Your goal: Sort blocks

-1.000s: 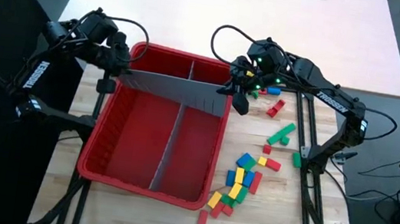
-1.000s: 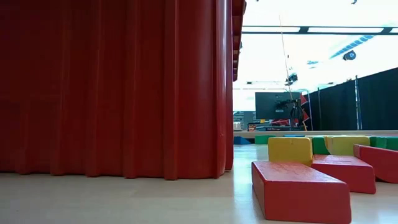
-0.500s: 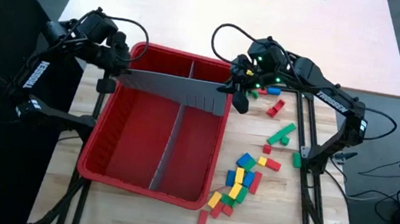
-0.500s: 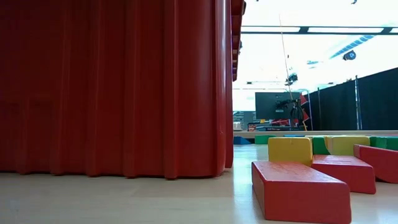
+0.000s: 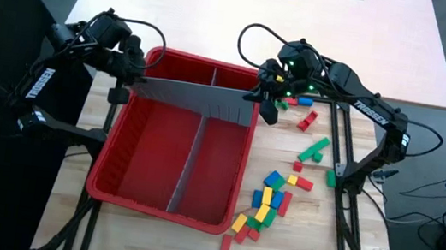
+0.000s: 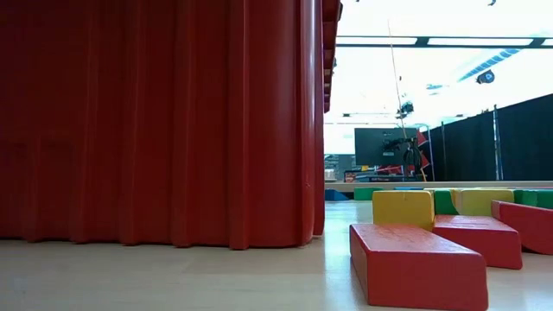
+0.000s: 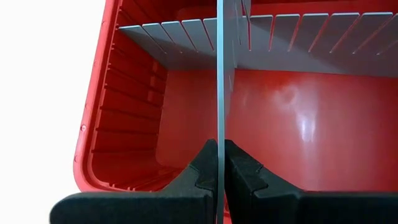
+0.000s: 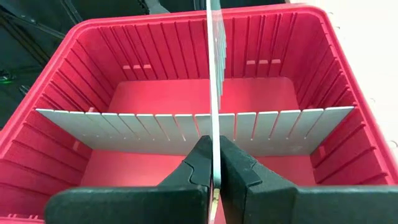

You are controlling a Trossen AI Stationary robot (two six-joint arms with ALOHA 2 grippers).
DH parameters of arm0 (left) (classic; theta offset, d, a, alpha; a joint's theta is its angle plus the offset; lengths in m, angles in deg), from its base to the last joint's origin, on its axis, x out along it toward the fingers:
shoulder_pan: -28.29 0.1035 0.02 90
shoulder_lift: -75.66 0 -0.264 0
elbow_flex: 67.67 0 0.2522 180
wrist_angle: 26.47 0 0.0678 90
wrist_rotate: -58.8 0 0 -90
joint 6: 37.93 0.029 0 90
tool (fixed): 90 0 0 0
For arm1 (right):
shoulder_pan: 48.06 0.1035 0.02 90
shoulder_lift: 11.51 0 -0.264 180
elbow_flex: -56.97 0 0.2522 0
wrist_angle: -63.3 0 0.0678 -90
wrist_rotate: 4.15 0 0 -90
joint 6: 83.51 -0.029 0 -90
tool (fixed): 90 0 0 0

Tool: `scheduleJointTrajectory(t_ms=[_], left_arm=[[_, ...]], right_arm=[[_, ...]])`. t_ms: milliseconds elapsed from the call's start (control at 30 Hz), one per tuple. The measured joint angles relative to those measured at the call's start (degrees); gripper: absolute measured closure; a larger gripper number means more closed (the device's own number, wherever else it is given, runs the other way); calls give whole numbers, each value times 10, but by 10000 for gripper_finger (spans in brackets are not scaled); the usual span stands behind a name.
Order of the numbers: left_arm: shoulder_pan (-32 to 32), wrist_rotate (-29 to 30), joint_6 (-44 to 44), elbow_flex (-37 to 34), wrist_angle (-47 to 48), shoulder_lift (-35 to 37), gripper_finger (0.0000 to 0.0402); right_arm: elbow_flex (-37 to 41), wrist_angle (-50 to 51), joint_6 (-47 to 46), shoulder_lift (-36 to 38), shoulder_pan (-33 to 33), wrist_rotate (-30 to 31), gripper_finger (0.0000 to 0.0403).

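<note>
Right gripper moved slightly, left gripper (image 5: 130,87) and right gripper (image 5: 254,95) pinching grey divider (image 5: 196,100) over red bin (image 5: 113,171)

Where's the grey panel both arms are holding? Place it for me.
In the high view the grey panel spans the far part of the red bin, above its lengthwise divider; the left gripper and right gripper each clamp one end.
</note>
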Motion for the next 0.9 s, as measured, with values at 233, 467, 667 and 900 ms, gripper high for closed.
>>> scheduleJointTrajectory(t_ms=[233, 467, 667, 900], left_arm=[[0, 0, 0, 0, 0, 0, 401], [0, 8, 0, 0, -1, 0, 401], [0, 0, -3, 0, 1, 0, 402], [1, -12, -9, 0, 2, 1, 402]], right_arm=[[0, 1, -9, 0, 0, -5, 403], [0, 1, -11, 0, 1, -5, 403], [0, 3, -11, -1, 1, -5, 403], [1, 4, -10, -1, 1, -5, 403]])
